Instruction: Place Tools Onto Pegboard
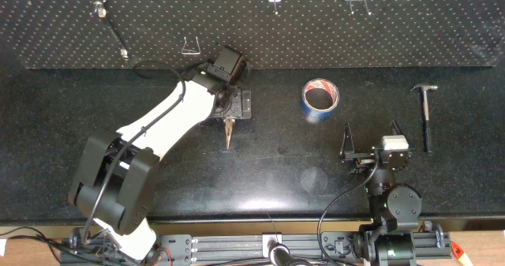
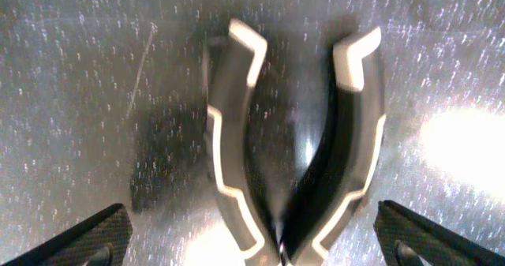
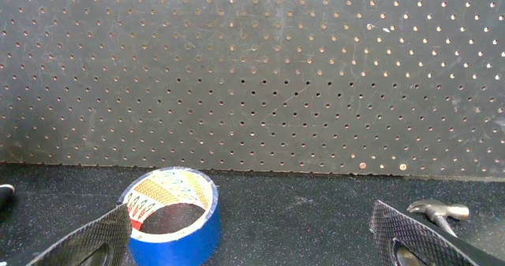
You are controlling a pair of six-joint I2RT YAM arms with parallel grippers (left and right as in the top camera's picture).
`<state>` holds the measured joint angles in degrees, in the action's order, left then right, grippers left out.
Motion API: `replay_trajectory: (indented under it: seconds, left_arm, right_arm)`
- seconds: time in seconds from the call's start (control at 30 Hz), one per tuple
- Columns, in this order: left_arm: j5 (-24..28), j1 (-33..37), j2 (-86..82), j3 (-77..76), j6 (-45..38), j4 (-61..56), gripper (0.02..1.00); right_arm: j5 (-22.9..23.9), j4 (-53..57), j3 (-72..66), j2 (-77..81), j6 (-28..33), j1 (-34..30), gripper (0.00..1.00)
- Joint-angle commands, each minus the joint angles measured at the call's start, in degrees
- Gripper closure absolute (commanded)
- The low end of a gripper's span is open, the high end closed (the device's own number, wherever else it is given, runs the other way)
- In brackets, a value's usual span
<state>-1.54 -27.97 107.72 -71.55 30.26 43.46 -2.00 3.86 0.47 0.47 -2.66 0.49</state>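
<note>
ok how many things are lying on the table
3: pliers left of centre, tape roll in the middle, hammer at the right. The left arm may hide something small.

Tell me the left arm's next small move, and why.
Probably lower a little and close the fingers on the pliers. The left gripper sits right over them on the table, with its fingers open on either side of the spread handles and not yet gripping.
</note>
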Motion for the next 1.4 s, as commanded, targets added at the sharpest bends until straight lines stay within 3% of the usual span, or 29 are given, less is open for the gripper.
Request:
replay_trajectory:
  seconds: [0.03,1.0,1.4]
  left_arm:
    - [-0.39,-0.92,0.76,-3.96,-0.76,0.15,0.023]
    - [-4.90,-0.83,4.20,-4.66,-1.60,-1.90,0.023]
    - [-3.80,-0.50,4.22,-4.66,1.01,-3.37,0.023]
  right_arm:
    - [-0.09,0.15,-0.24,-0.42,0.17,0.31,0.018]
    - [-0.09,0.15,-0.24,-0.42,0.17,0.31,0.018]
    - [-0.09,0.15,-0.24,-0.42,0.17,0.31,0.018]
